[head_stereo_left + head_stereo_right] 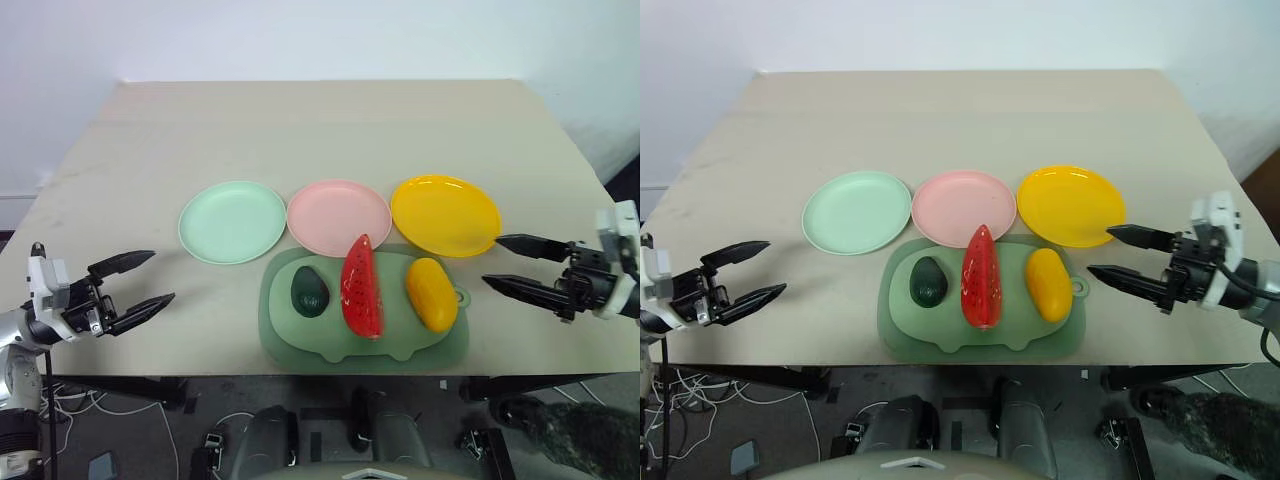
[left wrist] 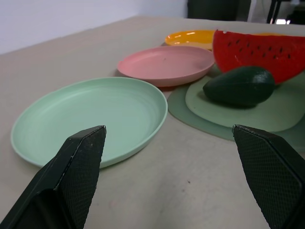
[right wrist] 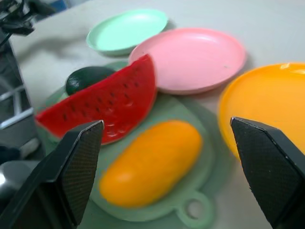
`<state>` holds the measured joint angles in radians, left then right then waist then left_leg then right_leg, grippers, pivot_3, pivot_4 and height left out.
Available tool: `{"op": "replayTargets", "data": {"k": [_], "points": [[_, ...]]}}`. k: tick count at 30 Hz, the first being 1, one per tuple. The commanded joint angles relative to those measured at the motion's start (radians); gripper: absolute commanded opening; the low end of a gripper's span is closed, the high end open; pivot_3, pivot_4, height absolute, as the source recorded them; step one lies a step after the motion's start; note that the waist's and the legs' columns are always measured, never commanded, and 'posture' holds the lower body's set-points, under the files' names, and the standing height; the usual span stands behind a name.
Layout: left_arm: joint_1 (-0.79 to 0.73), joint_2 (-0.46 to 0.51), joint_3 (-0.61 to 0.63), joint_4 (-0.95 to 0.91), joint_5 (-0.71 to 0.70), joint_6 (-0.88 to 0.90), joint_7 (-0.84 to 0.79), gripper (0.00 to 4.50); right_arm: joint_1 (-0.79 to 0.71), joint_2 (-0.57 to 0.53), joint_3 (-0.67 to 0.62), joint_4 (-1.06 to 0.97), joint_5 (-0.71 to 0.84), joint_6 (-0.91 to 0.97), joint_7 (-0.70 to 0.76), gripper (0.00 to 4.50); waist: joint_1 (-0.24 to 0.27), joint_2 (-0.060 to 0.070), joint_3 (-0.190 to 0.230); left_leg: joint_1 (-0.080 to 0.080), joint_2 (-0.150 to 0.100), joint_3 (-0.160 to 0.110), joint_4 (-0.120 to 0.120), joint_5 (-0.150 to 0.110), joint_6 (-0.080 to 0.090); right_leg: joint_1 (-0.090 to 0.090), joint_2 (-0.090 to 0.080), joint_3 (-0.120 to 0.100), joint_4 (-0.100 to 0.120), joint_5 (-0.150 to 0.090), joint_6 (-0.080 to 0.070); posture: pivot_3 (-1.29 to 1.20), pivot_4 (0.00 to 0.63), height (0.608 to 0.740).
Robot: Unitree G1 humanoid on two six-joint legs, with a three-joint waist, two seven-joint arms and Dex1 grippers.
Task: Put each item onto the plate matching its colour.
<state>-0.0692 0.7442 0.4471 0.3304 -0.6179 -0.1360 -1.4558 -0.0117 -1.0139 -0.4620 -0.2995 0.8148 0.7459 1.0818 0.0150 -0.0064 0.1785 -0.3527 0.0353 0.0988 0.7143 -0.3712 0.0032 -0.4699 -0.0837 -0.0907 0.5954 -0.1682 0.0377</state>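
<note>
You have both the left gripper and right gripper spread wide and empty; the smooth yellow-orange oval plastic mango, at 3 o'clock on the sage-green board, looks light, rigid and slippery, so grip across its narrow middle.

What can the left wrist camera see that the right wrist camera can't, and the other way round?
Left wrist view alone: nothing extra among the toys, just its own open left gripper up close. Right wrist view alone: the mango and its own open right gripper. Both share the avocado, watermelon wedge, green board and the mint green plate, pink plate and yellow plate.
</note>
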Motion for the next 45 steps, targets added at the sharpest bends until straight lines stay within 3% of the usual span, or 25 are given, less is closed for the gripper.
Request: {"op": "replayTargets", "data": {"k": [1,9,17,30,33,35,36,41,45], "points": [[-0.003,-0.002,0.001,-0.04,0.002,-0.007,0.015,4.45,-0.035,-0.026,0.007,-0.095,0.084,0.148,-0.102,4.5,-0.001,0.0,0.0,0.0,0.0,0.0,0.0,0.0,0.0,0.0,0.0,0.0,0.0,0.0,0.0,0.0,0.15,0.733],[-0.004,-0.027,-0.022,-0.055,0.002,-0.004,0.039,4.45,-0.175,0.097,0.112,-0.155,0.174,0.402,-0.455,4.5,-0.003,-0.001,0.0,-0.001,-0.001,0.0,0.001,0.0,0.0,0.0,0.0,0.0,0.0,0.0,0.0,0.0,0.15,0.733],[0.013,-0.037,-0.026,-0.078,-0.003,-0.003,0.056,4.45,-0.202,0.162,0.196,-0.17,0.131,0.494,-0.617,4.5,-0.003,-0.001,0.0,-0.002,-0.002,0.0,0.001,0.0,0.0,-0.001,0.0,0.0,0.0,0.0,0.0,0.0,0.15,0.733],[0.038,-0.064,-0.033,-0.116,-0.004,-0.002,0.092,4.45,-0.214,0.214,0.317,-0.199,0.056,0.511,-0.689,4.5,-0.004,-0.002,-0.001,-0.002,-0.002,0.0,0.001,0.0,0.0,-0.002,0.0,0.0,0.0,0.0,0.0,0.0,0.15,0.733],[0.042,-0.071,-0.036,-0.121,-0.002,-0.003,0.098,4.5,-0.218,0.203,0.319,-0.197,0.036,0.496,-0.676,3.99,-0.004,-0.002,-0.001,-0.002,-0.002,0.0,0.001,0.0,0.0,-0.002,0.0,0.0,0.0,0.0,0.0,0.0,0.15,0.733],[0.045,-0.077,-0.036,-0.125,-0.002,-0.003,0.102,4.5,-0.227,0.187,0.301,-0.194,0.044,0.494,-0.649,3.26,-0.004,-0.002,-0.001,-0.002,-0.002,0.0,0.001,0.0,0.0,-0.002,0.0,0.0,0.0,0.0,0.0,0.0,0.15,0.733],[0.047,-0.078,-0.036,-0.127,-0.002,-0.002,0.103,4.5,-0.235,0.177,0.287,-0.191,0.054,0.496,-0.629,3.15,-0.004,-0.002,-0.001,-0.002,-0.002,0.0,0.001,0.0,0.0,-0.002,0.0,0.0,0.0,0.0,0.0,0.0,0.15,0.733],[0.045,-0.079,-0.037,-0.123,-0.002,-0.004,0.106,4.5,-0.322,0.131,0.204,-0.128,0.151,0.533,-0.517,3.15,-0.004,-0.002,-0.001,-0.003,-0.002,0.0,0.001,0.0,0.001,-0.002,0.0,0.0,0.0,0.0,0.0,0.0,0.15,0.733],[0.042,-0.081,-0.038,-0.117,0.0,-0.009,0.106,4.5,-0.477,0.142,0.201,0.06,0.092,0.495,-0.537,3.15,-0.006,-0.002,-0.001,-0.003,-0.001,0.0,0.001,0.0,0.001,-0.002,0.001,0.0,0.0,0.0,0.0,0.0,0.15,0.733]]}}
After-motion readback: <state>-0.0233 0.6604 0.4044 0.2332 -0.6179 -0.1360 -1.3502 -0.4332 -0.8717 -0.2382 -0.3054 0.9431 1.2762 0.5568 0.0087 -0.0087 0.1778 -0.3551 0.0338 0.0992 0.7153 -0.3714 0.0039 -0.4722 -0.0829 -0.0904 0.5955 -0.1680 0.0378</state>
